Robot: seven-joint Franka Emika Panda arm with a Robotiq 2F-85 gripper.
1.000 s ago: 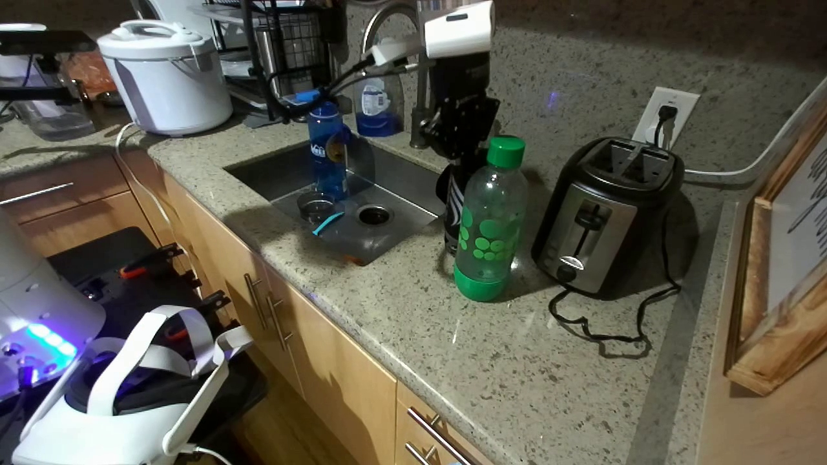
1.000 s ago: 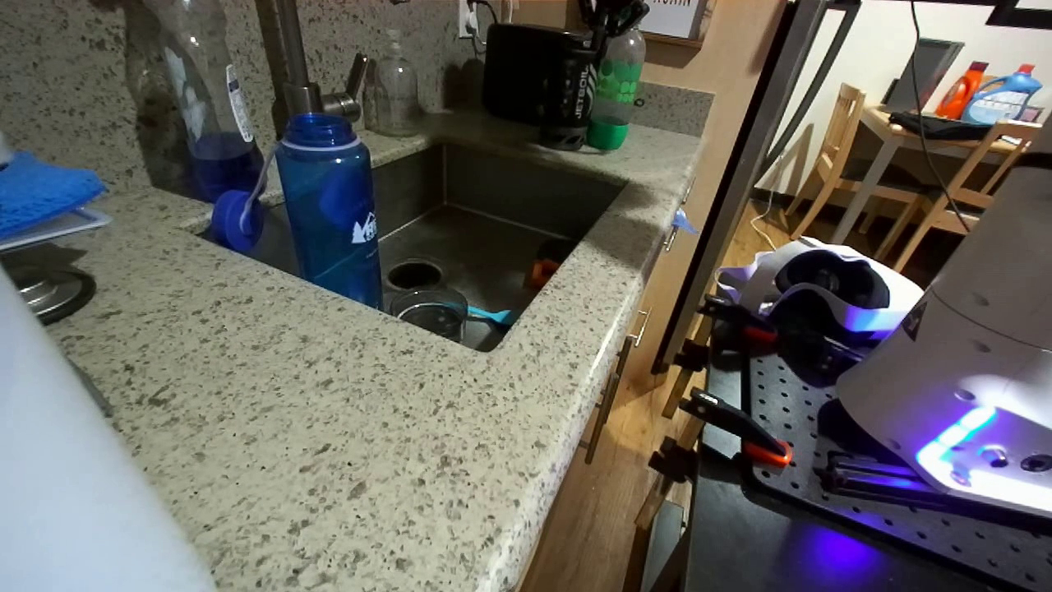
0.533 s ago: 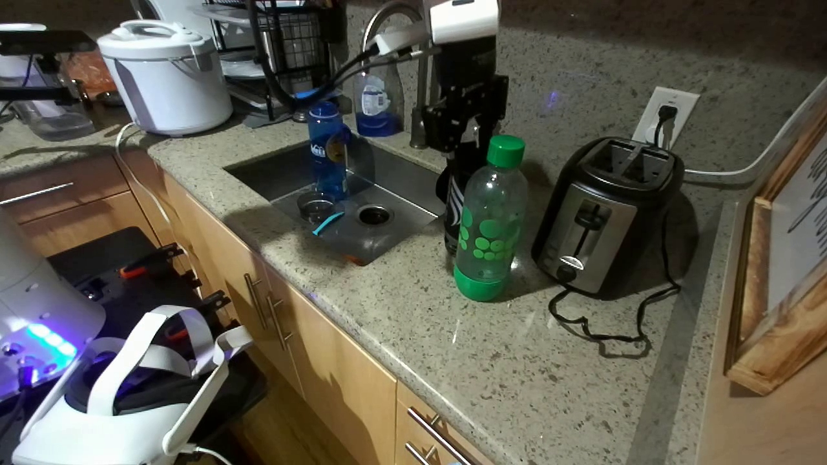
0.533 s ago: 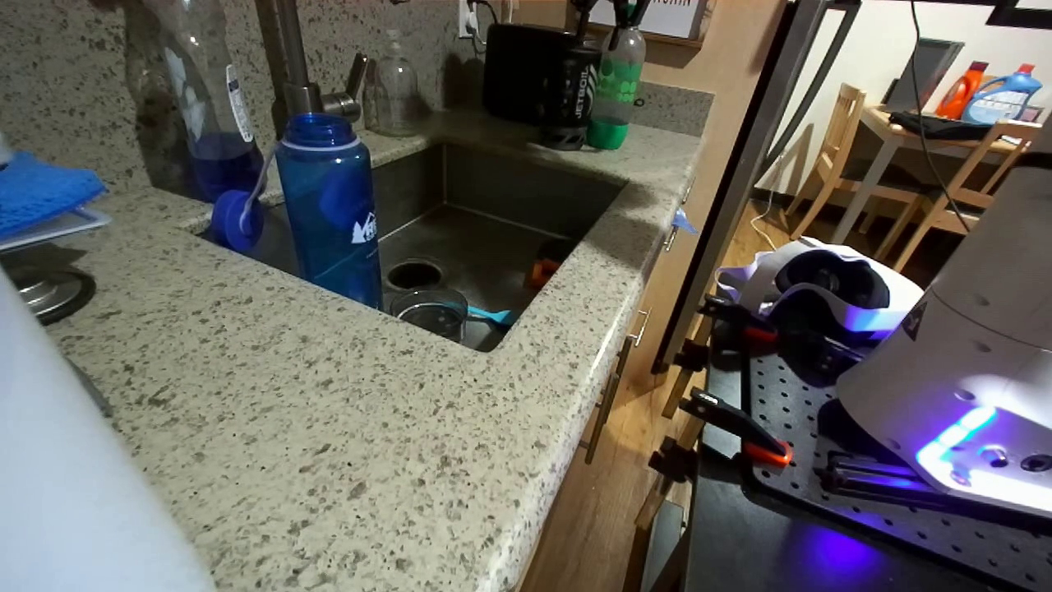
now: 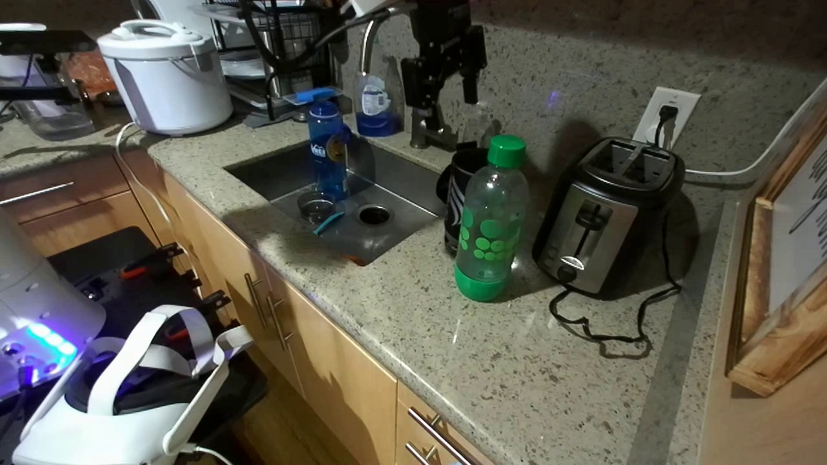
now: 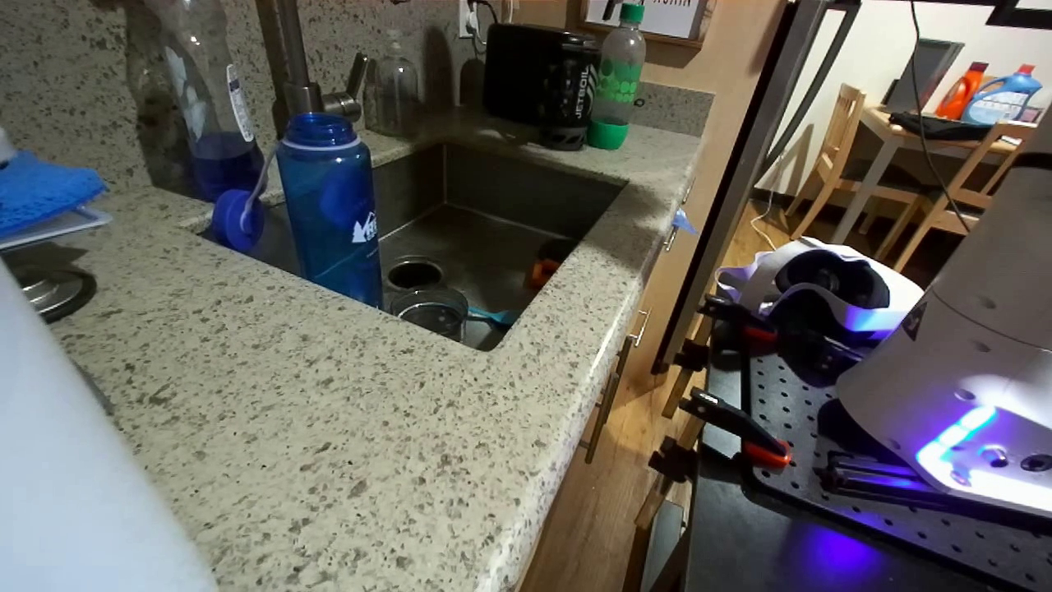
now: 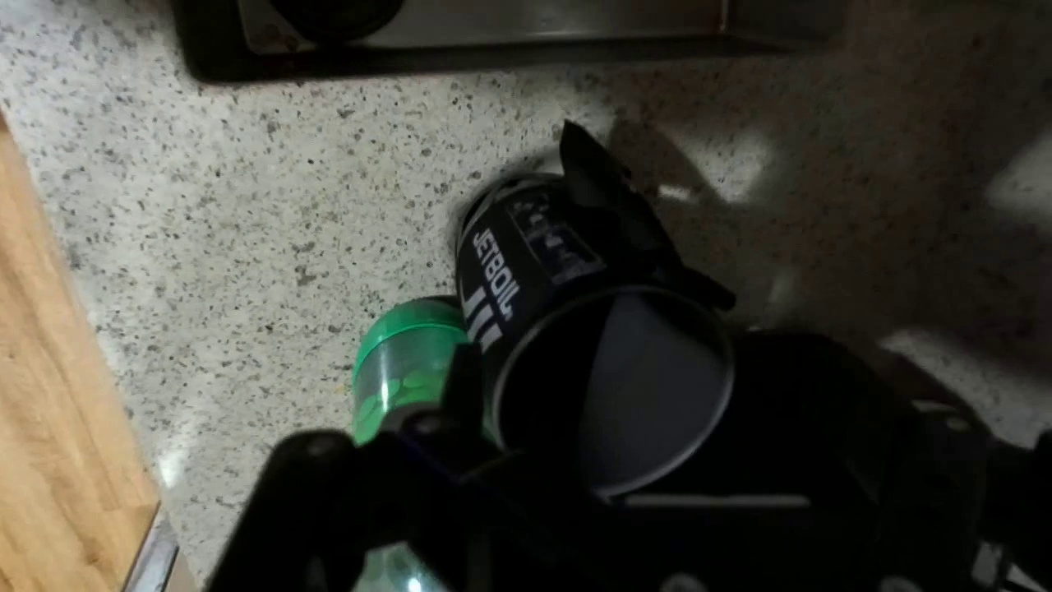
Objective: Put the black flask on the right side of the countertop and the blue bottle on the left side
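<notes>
Upright on the speckled countertop (image 5: 413, 316) stands the black flask (image 5: 454, 210), right of the sink in an exterior view and partly behind the green bottle. From above, in the wrist view, the flask (image 7: 534, 247) shows its open top and JETBOIL lettering. My gripper (image 5: 451, 111) hangs above the flask with its fingers spread and nothing between them; in the wrist view its fingers are mostly lost in shadow. The blue bottle (image 5: 326, 155) rises upright from the steel sink in both exterior views, its cap hanging loose beside it (image 6: 238, 220).
Close beside the flask is the green bottle (image 5: 489, 219), with the toaster (image 5: 591, 226) and its loose cord further right. Behind the sink (image 5: 394, 242) stand the faucet (image 6: 300, 82), a soap container (image 5: 376, 106) and a clear glass bottle (image 6: 396, 90). A glass bowl (image 5: 316, 206) lies in the sink.
My gripper was down at the flask's top a second ago. Its fingers have spread apart, and it has risen clear of the flask. The flask and blue bottle have stayed in place.
</notes>
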